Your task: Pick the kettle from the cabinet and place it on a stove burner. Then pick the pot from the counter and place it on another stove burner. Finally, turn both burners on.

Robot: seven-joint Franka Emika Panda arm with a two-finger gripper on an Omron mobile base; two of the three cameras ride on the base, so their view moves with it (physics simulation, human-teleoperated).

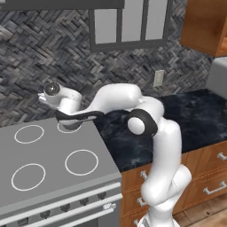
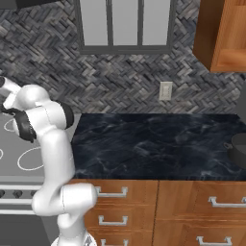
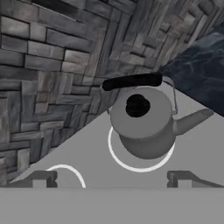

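The small dark grey kettle (image 3: 141, 124) stands upright on the back right burner ring (image 3: 118, 158) of the grey stove (image 1: 48, 146), its black handle (image 3: 131, 81) arched over the lid and its spout toward the counter. My gripper (image 3: 113, 179) hovers above it, open, with both fingertips (image 3: 43, 177) clear of the kettle. In the left base view the hand (image 1: 62, 99) hangs over the kettle (image 1: 70, 125). The wide dark pot (image 2: 238, 149) sits at the far right of the black counter (image 2: 153, 144). The brown cabinet (image 2: 223, 33) hangs at the upper right.
Three more burner rings (image 1: 81, 162) mark the cooktop, with knobs (image 1: 65, 207) along the stove front. A grey box (image 1: 218, 77) stands at the counter's far right end. Brown drawers (image 2: 192, 206) sit below the counter. A window (image 2: 125, 24) and an outlet (image 2: 166, 90) are on the back wall.
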